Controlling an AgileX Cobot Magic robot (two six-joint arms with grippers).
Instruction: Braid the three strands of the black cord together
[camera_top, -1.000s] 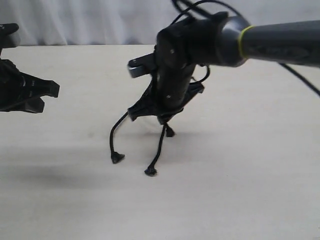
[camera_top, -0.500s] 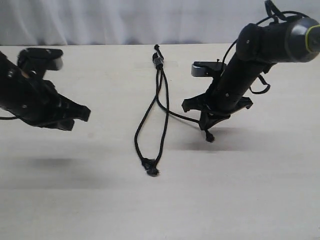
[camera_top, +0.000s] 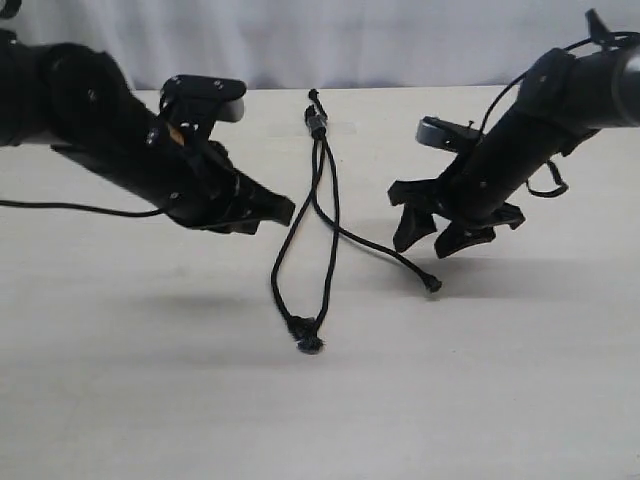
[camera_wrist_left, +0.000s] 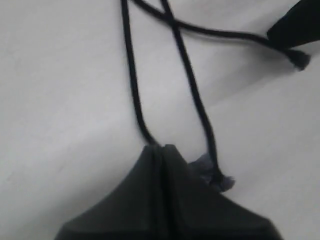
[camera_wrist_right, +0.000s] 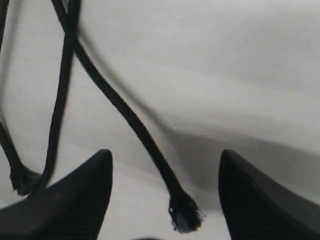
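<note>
The black cord (camera_top: 318, 122) lies on the table with its bound end far from the camera. Of the three strands, two run side by side to tips (camera_top: 306, 335) that lie together. The third strand (camera_top: 375, 245) bends right, ending in a frayed tip (camera_top: 432, 284). My right gripper (camera_top: 430, 236) is open just above that tip, which lies loose between its fingers (camera_wrist_right: 184, 215). My left gripper (camera_top: 284, 211) is shut, hovering beside the left strand (camera_wrist_left: 131, 75). Its tips (camera_wrist_left: 161, 148) hide that strand's end; the middle strand's tip (camera_wrist_left: 222, 181) shows beside them.
The pale wooden table (camera_top: 520, 380) spreads around the cord, with a white curtain (camera_top: 400, 40) behind it. Both arms lean in from the sides, and glossy cables trail off the right arm (camera_top: 560, 110).
The right gripper has let go of the right strand's tip, opened and drawn to the right. The left arm has swung in from the left towards the left strand.
</note>
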